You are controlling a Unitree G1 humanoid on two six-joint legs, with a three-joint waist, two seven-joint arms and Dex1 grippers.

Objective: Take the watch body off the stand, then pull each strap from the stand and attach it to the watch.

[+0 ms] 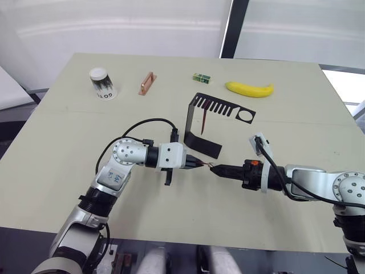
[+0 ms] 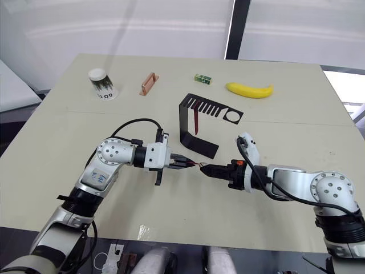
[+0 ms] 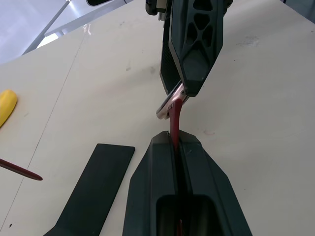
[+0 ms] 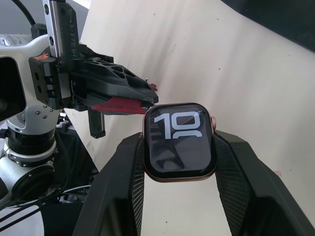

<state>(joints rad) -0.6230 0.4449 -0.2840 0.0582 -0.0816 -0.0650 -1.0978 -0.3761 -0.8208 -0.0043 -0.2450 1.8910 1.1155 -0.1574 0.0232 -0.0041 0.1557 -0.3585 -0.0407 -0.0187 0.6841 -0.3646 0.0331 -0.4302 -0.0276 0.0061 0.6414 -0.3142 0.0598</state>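
My right gripper (image 1: 218,169) is shut on the watch body (image 4: 179,142), a rounded-square case with a dark screen showing light digits, held by its two sides. My left gripper (image 1: 197,163) is shut on a dark red strap (image 3: 174,117), whose free end touches the edge of the watch body. The two grippers meet tip to tip just in front of the foot of the black stand (image 1: 189,119). Another dark red strap (image 1: 203,119) hangs from the comb slots of the stand's top arm.
Along the far side of the table (image 1: 68,142) lie an upside-down paper cup (image 1: 103,84), a copper-coloured bar (image 1: 147,83), a small green block (image 1: 201,77) and a banana (image 1: 249,88). A cable loops over my left wrist.
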